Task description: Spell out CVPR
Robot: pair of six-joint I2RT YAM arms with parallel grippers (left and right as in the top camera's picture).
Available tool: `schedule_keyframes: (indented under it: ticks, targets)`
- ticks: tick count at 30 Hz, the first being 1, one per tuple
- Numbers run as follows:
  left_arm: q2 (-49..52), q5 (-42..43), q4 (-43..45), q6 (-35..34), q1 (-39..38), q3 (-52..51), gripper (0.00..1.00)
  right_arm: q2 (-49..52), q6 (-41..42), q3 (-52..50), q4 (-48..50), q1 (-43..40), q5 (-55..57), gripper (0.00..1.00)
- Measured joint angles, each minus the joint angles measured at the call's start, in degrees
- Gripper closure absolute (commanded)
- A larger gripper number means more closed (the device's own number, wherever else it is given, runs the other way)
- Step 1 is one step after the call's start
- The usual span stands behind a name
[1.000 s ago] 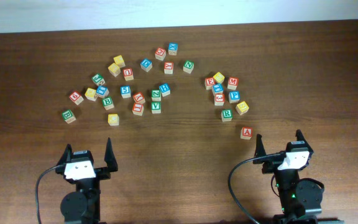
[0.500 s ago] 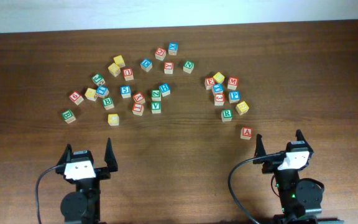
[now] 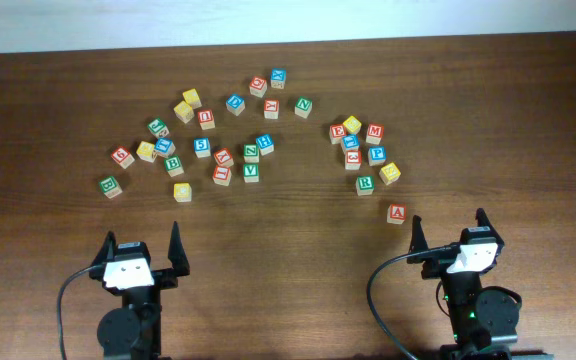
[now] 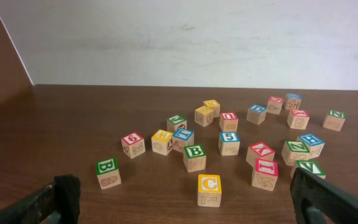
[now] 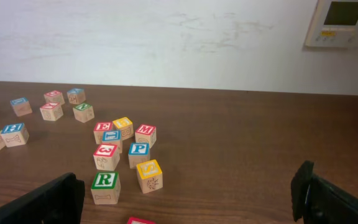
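While the left gripper (image 3: 142, 238) and right gripper (image 3: 448, 221) sit at the near edge, jaws apart, yellow C (image 3: 182, 190), green V (image 3: 251, 172), blue P (image 3: 376, 155) and green R (image 3: 365, 184) lie scattered mid-desk.

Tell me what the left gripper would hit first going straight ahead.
Probably the yellow-faced wooden C cube, just right of centre ahead of the open left gripper; depth is unclear.

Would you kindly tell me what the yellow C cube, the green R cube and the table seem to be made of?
Yellow C cube: apparently light wood, matte, tan sides showing, top painted yellow. Green R cube: likely the same pale wood, green-printed top. Table: dark brown with streaky grain, wood or wood-look laminate; the look leaves that open.
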Motion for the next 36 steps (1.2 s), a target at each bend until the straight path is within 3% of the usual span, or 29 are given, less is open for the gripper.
schedule_keyframes:
  ticks: [23, 26, 29, 31, 32, 34, 36]
  targets:
    - [0.0, 1.42, -0.11, -0.02, 0.0, 0.0, 0.01, 0.0, 0.02, 0.0, 0.0, 0.02, 0.0, 0.02]
    - [0.0, 11.74, 0.74, -1.38, 0.02, 0.0, 0.01, 0.0, 0.0, 0.0, -0.02, 0.02, -0.02, 0.02]
    - [0.0, 30.8, 1.88, -2.99, 0.04, 0.0, 0.01, 0.0, 0.02, 0.0, 0.0, 0.02, -0.02, 0.02]
    - [0.04, 40.61, 6.58, -3.56, 0.04, -0.04, 0.01, -0.02, 0.0, 0.0, 0.0, 0.02, 0.0, 0.01]
    - [0.24, 44.59, 14.08, -5.38, 0.04, 0.0, 0.01, -0.02, 0.02, 0.0, 0.0, 0.02, 0.0, 0.02]
    - [-0.07, 46.77, 26.6, -9.79, 0.04, 0.11, 0.01, 0.0, 0.0, 0.0, 0.0, 0.02, 0.0, 0.02]
    - [-0.09, 44.87, 29.86, -13.2, 0.04, 1.46, 0.01, 0.0, 0.04, 0.0, 0.0, 0.02, 0.0, 0.02]
